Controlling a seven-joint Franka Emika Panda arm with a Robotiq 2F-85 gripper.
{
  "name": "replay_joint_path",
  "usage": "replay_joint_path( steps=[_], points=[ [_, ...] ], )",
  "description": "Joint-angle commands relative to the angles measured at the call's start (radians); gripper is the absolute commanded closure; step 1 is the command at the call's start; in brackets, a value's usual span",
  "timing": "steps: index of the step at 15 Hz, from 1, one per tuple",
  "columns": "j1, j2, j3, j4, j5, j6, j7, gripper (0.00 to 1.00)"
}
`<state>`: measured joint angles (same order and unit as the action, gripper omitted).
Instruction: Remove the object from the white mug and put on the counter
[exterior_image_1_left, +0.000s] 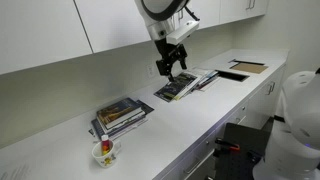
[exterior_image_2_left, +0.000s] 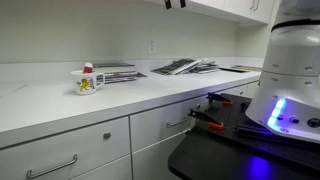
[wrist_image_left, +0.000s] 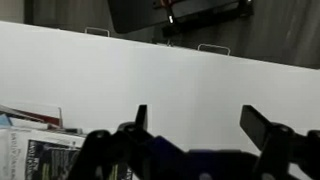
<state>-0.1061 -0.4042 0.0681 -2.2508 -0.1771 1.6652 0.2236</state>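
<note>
Keeping gripper (exterior_image_1_left: 171, 66) spread and empty, well apart from white mug (exterior_image_1_left: 104, 152), above magazines (exterior_image_1_left: 185, 85) | noting red-orange object (exterior_image_2_left: 88, 68) standing inside mug on counter (exterior_image_1_left: 200, 112) | risking tipping mug by off-centre descending, or slim object slipping from pads

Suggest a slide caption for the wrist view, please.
Open gripper hovers above the white counter, magazines at lower left.

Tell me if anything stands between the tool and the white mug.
A low stack of books lies on the counter between the tool, which hangs open over the spread magazines, and the white mug. From above, nothing visible blocks the way.
</note>
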Motion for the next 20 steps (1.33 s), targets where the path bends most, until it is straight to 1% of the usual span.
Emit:
replay_joint_path(
  steps=[1, 4, 6, 8, 10, 12, 14, 15, 17, 18, 20],
  points=[
    [0.021, 0.001, -0.018, 0.002, -0.006, -0.004, 0.006, 0.0],
    [0.023, 0.008, -0.014, 0.002, -0.011, 0.012, 0.018, 0.0],
    [0.037, 0.027, -0.002, -0.006, -0.003, 0.111, 0.051, 0.0],
    [0.059, 0.087, 0.035, -0.008, 0.006, 0.247, 0.148, 0.0],
    [0.097, 0.169, 0.078, -0.005, 0.016, 0.392, 0.232, 0.0],
    [0.137, 0.257, 0.119, 0.016, 0.008, 0.494, 0.303, 0.0],
    [0.168, 0.353, 0.142, 0.048, -0.012, 0.589, 0.383, 0.0],
    [0.183, 0.405, 0.144, 0.073, -0.011, 0.619, 0.417, 0.0],
    [0.211, 0.491, 0.133, 0.128, -0.041, 0.634, 0.496, 0.0],
    [0.225, 0.538, 0.12, 0.161, -0.064, 0.631, 0.553, 0.0],
    [0.256, 0.622, 0.091, 0.232, -0.08, 0.605, 0.616, 0.0]
  ],
)
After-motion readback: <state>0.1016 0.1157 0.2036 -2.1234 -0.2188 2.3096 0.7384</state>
